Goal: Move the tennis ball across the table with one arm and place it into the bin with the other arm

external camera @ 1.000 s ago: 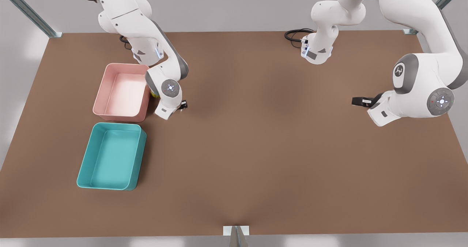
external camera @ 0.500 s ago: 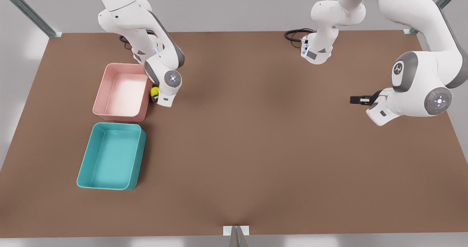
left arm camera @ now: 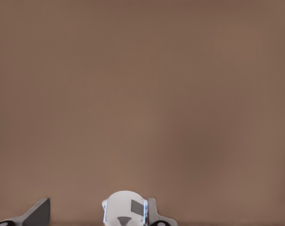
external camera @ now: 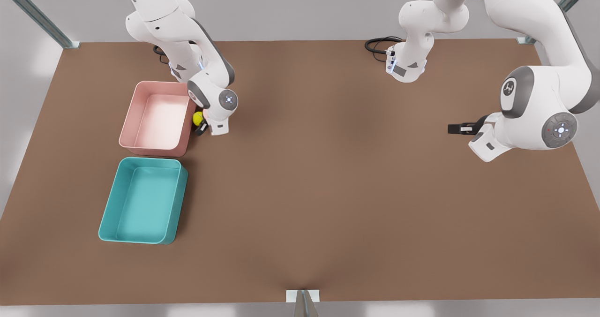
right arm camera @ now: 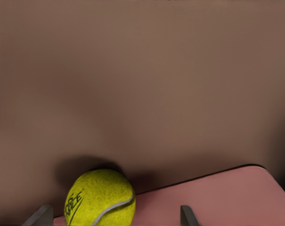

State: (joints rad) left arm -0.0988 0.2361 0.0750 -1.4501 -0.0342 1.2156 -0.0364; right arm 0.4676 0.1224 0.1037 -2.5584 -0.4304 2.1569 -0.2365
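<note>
**Desk** point(external camera: 328, 190). Matte brown top that carries every item and both arm bases. The wide bare middle lies between the two arms.

**Arms, two.**
- The arm at the front view's left carries the right end effector point(external camera: 202, 128). It is bent low over the desk, just beside the pink tub.
- The arm at the front view's right carries the left end effector point(external camera: 457, 129). It waits well apart from the ball and from both tubs, high over bare desk.

**Bin** point(external camera: 140, 159). Teal tub with low walls and rounded corners, empty. It sits nearest the camera at the front view's left, just beside the pink tub.

**Pink tub** point(external camera: 161, 83). Same shape as the bin, also empty, and not the target. Its wall stands next to the ball, which probably limits the side an approach can come from.

**Right end effector, state.** Spread wide. In the right wrist view the fingers point(right arm camera: 38, 215) stand on either side of the ball without closing on it. This reads as the approach to a grasp, with no hold made yet.

**Left end effector, state.** Parted, with nothing between the tips. It is probably held back for its turn.

**Ball** point(right arm camera: 100, 200). It rests on the desk close by the pink tub's outer wall, on the side away from the bin's far end. It is yellow-green and fuzzy, with a pale curved seam and dark printed lettering, and casts a soft shadow. It is not yet in the bin.
</note>
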